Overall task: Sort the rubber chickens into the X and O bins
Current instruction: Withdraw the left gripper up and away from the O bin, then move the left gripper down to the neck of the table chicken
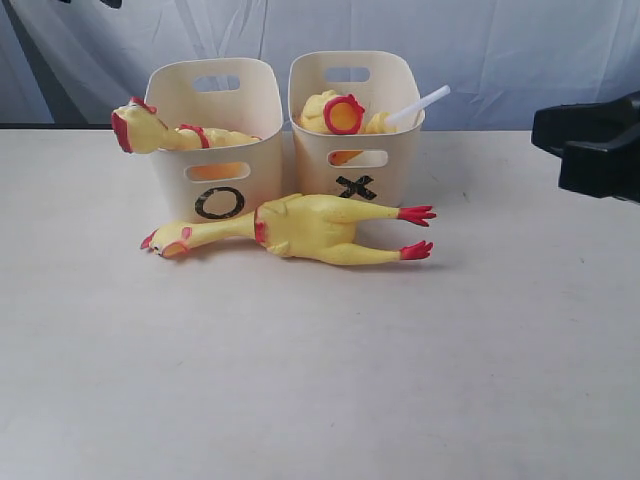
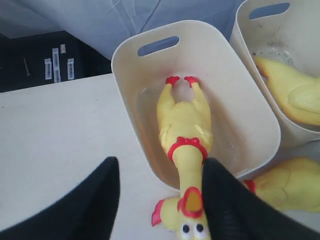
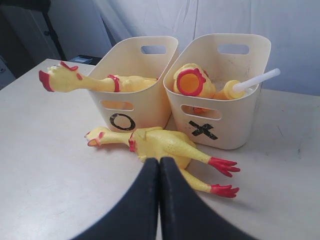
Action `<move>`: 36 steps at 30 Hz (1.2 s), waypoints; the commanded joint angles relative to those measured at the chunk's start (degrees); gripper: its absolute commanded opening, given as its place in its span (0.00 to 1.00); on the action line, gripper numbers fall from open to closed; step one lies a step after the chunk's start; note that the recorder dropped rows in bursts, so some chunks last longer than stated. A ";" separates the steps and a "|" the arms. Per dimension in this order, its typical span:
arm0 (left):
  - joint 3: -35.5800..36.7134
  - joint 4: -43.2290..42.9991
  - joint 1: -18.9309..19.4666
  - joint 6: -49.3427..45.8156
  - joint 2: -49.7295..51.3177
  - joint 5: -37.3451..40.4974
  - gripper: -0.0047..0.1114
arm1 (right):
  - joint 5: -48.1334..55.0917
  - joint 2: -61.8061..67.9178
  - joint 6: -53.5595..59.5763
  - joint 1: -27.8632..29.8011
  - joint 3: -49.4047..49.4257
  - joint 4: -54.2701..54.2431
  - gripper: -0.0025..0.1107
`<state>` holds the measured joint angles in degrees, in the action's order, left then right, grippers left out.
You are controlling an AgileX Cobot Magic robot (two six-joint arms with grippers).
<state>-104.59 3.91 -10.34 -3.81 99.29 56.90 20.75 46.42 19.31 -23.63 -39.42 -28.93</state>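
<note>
The O bin [image 1: 250, 175] and the X bin [image 1: 385, 145] stand side by side at the back. One rubber chicken [image 1: 160, 132] lies in the O bin, its head hanging over the left rim. A second chicken [image 1: 340, 113] with a white tube [image 1: 420, 105] sits in the X bin. The third chicken [image 1: 315, 228] lies on the table in front of both bins. My left gripper [image 2: 161, 162] hovers open above the O bin [image 2: 235, 100], holding nothing; the hanging chicken's neck [image 2: 187, 165] shows between its fingers. My right gripper [image 3: 160, 161] is shut and empty, back from the table chicken [image 3: 165, 145].
The white table [image 1: 320, 380] stretches toward the front. A pale cloth backdrop [image 1: 500, 50] hangs behind the bins. The right arm [image 1: 590, 145] is over the table's right edge. Dark equipment [image 2: 45, 60] sits beyond the table's far side in the left wrist view.
</note>
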 commanded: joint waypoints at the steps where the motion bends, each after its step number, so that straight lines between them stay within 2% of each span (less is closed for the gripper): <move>1: -0.16 -0.51 0.13 -1.65 -3.21 6.82 0.36 | -0.22 -0.29 0.08 0.14 0.26 -0.22 0.01; 9: 6.32 -0.99 -2.67 -6.91 -10.96 12.32 0.34 | -0.21 -0.29 0.08 0.14 0.26 -0.05 0.01; 16: 16.27 -2.71 -7.73 -8.84 -19.99 12.12 0.21 | -0.32 -0.29 0.08 0.14 0.26 0.14 0.01; 23: 29.51 -12.41 -17.80 -7.56 -26.79 7.97 0.21 | -0.32 -0.29 0.08 0.14 0.26 0.39 0.01; 30: 42.15 -21.27 -29.72 -4.99 -27.93 0.86 0.21 | -0.32 -0.41 0.08 0.14 0.26 0.37 0.01; 36: 53.07 -36.61 -39.24 2.74 -27.43 -8.91 0.21 | -0.32 -0.41 0.08 0.14 0.26 0.37 0.01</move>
<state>-55.26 -25.18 -46.18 -5.13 71.86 52.80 20.75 46.40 19.20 -23.63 -39.42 -28.93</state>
